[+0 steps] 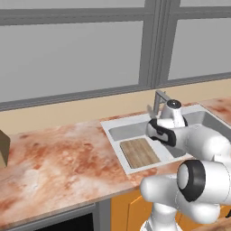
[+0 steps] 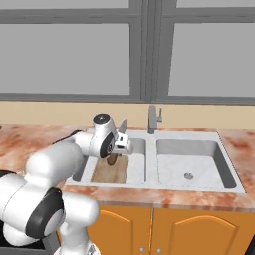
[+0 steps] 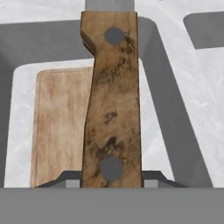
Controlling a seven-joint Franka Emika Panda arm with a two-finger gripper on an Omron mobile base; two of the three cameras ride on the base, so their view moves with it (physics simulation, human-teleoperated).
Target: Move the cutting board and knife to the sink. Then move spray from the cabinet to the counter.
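Note:
My gripper [image 2: 118, 144] is shut on the knife's brown wooden handle [image 3: 113, 100] and holds it above the sink's left basin [image 2: 137, 154]. The grey blade [image 2: 122, 126] points up and away from the hand; its tip [image 1: 150, 111] stands beside the faucet. The cutting board [image 1: 139, 152] lies flat on the floor of that left basin, directly under the knife [image 2: 112, 159]. In the hand view the board [image 3: 57, 127] sits left of and behind the handle. The spray is out of view.
The faucet [image 2: 152, 119] rises behind the divider, close to the blade. The right basin [image 2: 191, 159] has a drain. The marbled counter [image 1: 63, 158] stretches left, with a brown box [image 1: 3, 149] at its far edge. Orange base cabinets [image 2: 189, 229] stand below.

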